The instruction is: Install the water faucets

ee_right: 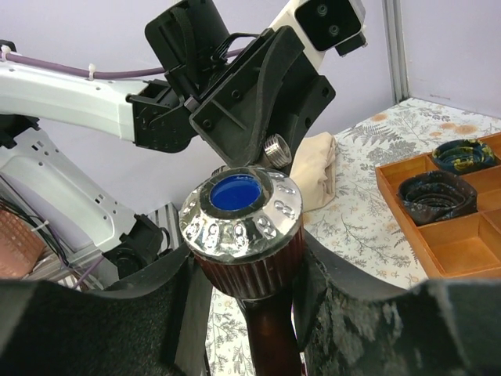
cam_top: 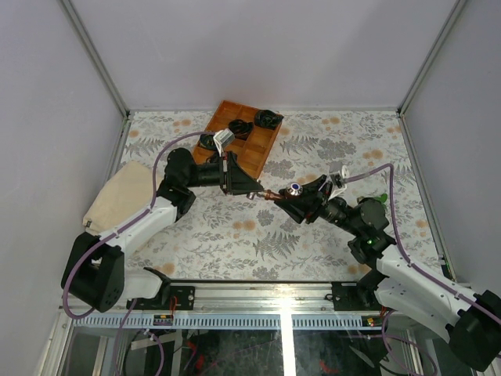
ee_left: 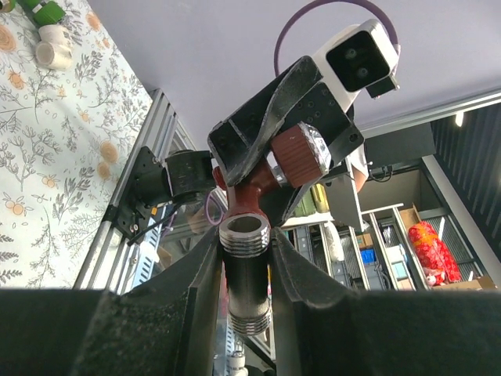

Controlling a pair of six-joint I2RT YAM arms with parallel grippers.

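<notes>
I see the red faucet [cam_top: 270, 196] held in the air between the two arms, above the middle of the table [cam_top: 235, 239]. My right gripper [ee_right: 246, 262] is clamped on its round knob, the one with a blue cap and a silvery studded rim, with a finger pressed on either side. My left gripper [ee_left: 246, 249] is closed nearly all the way on the faucet's silvery threaded end, its fingers tight against the tube. The two grippers face each other almost nose to nose.

The green faucet [ee_left: 45, 12] lies on the table off to the right arm's side, with a white piece [ee_left: 55, 51] just beside it. At the far edge sits a wooden tray [cam_top: 254, 154] with black coils [cam_top: 268, 118] in some compartments. A beige cloth [cam_top: 117, 200] lies by the left arm.
</notes>
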